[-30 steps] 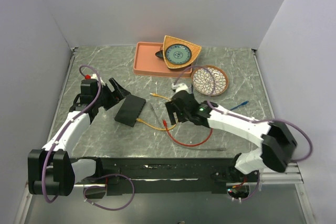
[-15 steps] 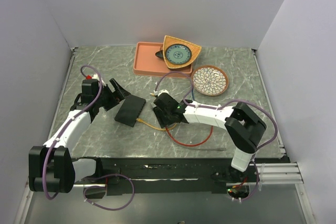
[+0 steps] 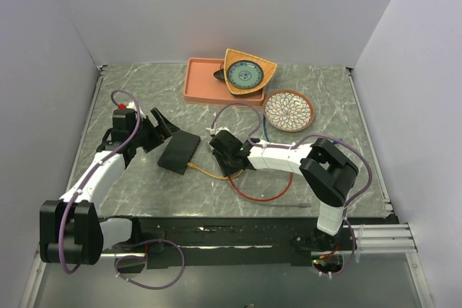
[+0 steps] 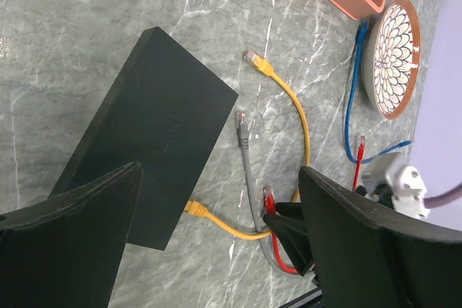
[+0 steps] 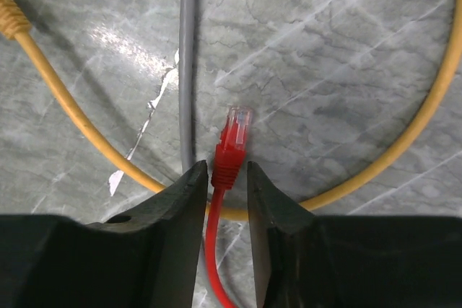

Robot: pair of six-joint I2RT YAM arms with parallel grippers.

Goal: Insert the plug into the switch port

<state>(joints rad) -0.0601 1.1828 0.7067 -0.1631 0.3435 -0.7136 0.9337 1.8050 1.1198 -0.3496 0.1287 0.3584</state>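
The switch (image 3: 179, 152) is a flat black box lying left of centre, also in the left wrist view (image 4: 151, 149). My left gripper (image 3: 166, 129) hovers wide open over its far-left end, its fingers (image 4: 65, 236) astride the box without touching it. The red plug (image 5: 232, 142) lies on the marble, tip pointing away from my right gripper (image 5: 228, 171). Those jaws straddle the plug's red boot with only thin gaps on either side. The left wrist view shows the same red plug (image 4: 269, 196) at the right gripper's tips. A yellow plug (image 4: 193, 208) sits against the switch's right edge.
A yellow cable (image 5: 65, 131) and a grey cable (image 5: 188, 70) run close beside the red plug. A blue cable (image 4: 354, 91) lies near the flowered plate (image 3: 289, 110). The salmon tray (image 3: 198, 81) and a teal bowl (image 3: 245, 73) stand at the back.
My right arm has swung left and folded, bringing its gripper down over the red plug. Its jaws have narrowed from wide open to nearly touching the boot. The left arm has stayed still.
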